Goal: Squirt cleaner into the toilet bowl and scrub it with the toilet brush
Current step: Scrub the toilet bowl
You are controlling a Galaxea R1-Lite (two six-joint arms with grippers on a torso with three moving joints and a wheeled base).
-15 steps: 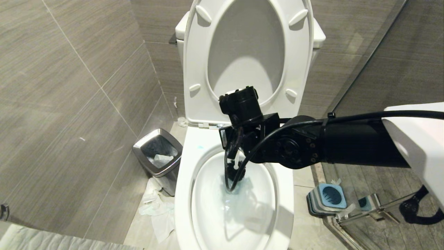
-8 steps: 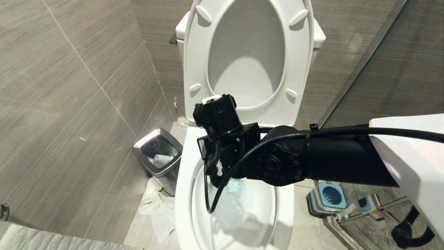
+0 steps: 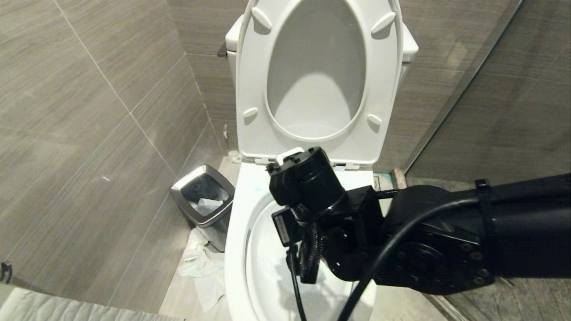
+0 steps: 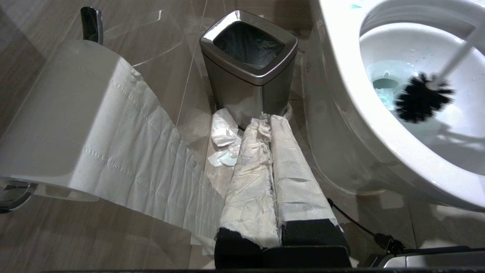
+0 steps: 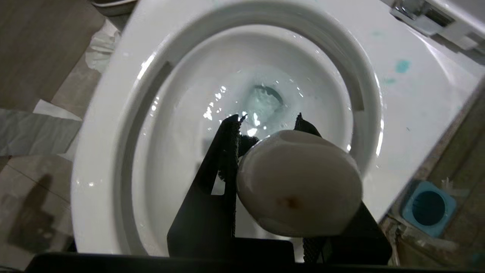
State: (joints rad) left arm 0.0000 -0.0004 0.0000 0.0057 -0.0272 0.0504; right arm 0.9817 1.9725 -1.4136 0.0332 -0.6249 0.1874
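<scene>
The cleaner (image 5: 265, 100) is already in, tinting the water at the bottom of the toilet bowl (image 3: 236, 249), so the squirting looks done and scrubbing is under way, with more of the basin probably left to cover. The right gripper (image 5: 265, 125) is clamped on the brush (image 4: 420, 98), whose black head is down inside the basin near the drain; the left gripper (image 4: 271, 125) rests closed and empty beside the bin (image 4: 248, 60). Since a second ago the right arm has drawn nearer and lower over the bowl, now hiding the blue holder.
</scene>
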